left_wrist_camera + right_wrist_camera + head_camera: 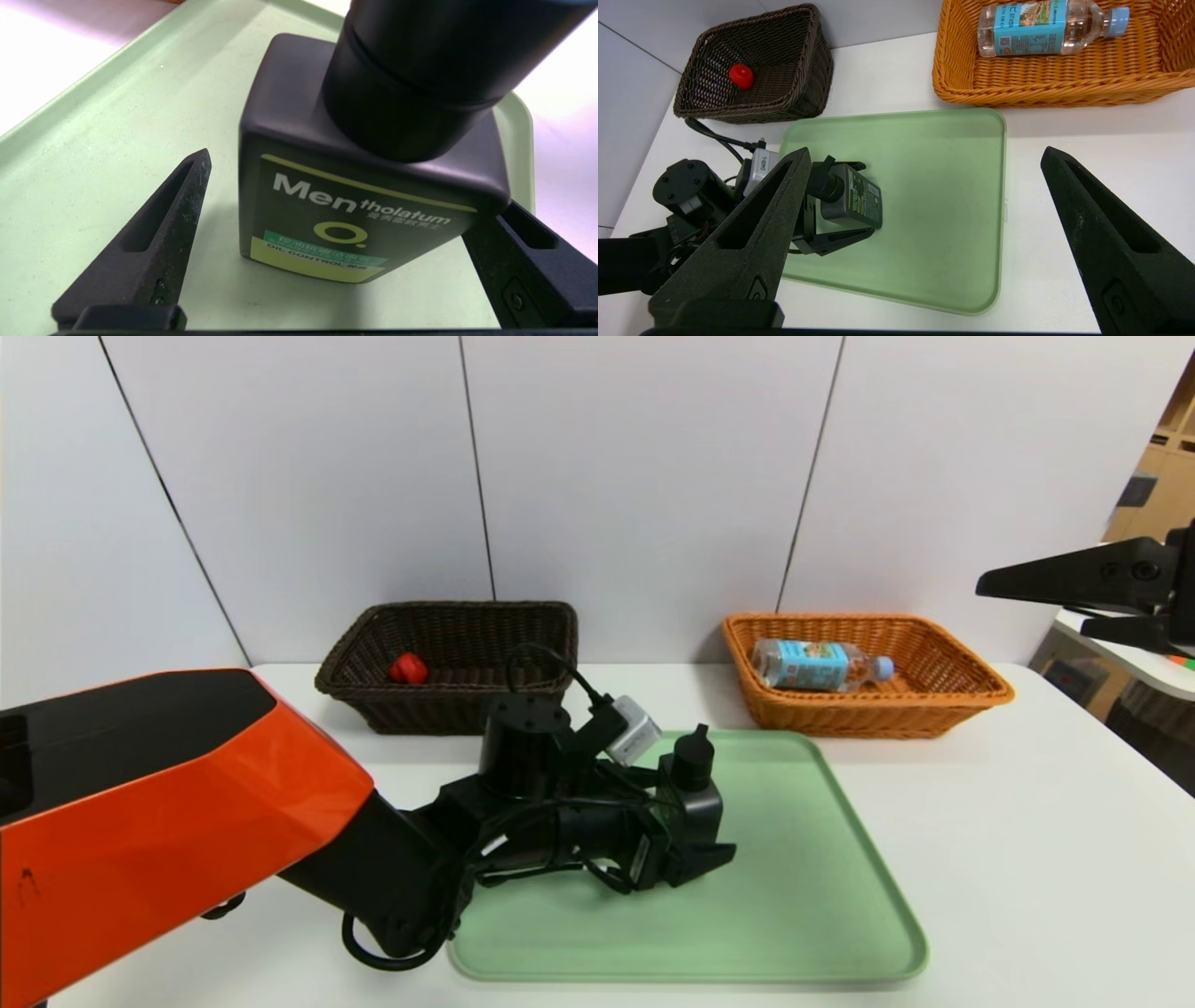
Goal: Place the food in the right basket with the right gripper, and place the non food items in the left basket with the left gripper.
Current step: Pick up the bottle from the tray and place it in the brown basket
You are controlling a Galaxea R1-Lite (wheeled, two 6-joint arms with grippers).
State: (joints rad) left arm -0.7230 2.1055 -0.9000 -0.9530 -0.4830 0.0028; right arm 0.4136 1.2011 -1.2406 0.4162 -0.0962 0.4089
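- As the left gripper (869, 198) reaches in low over the green tray (794, 915), its fingers stand spread wide on either side of a black Mentholatum Men "Oil Control" bottle (303, 205), pinching nothing.
- Upright on the tray, the bottle shows its printed label and a black top; one finger stands apart from it, while the other is close by its far corner, contact impossible to tell.
- At the right side of the scene, the right gripper (927, 149) hangs idle above the white table (1027, 859), its fingers spread and holding nothing.
- Behind the tray on the left sits a dark brown wicker basket (467, 706), a small red item (408, 668) resting inside; exactly what it is cannot be told.
- Behind the tray on the right, an orange-brown wicker basket (859, 719) holds a clear plastic bottle (812, 665) with a blue label and light blue cap, lying on its side.
- Pale wall panels (653, 476) rise behind the two baskets, which stand well apart on the table.
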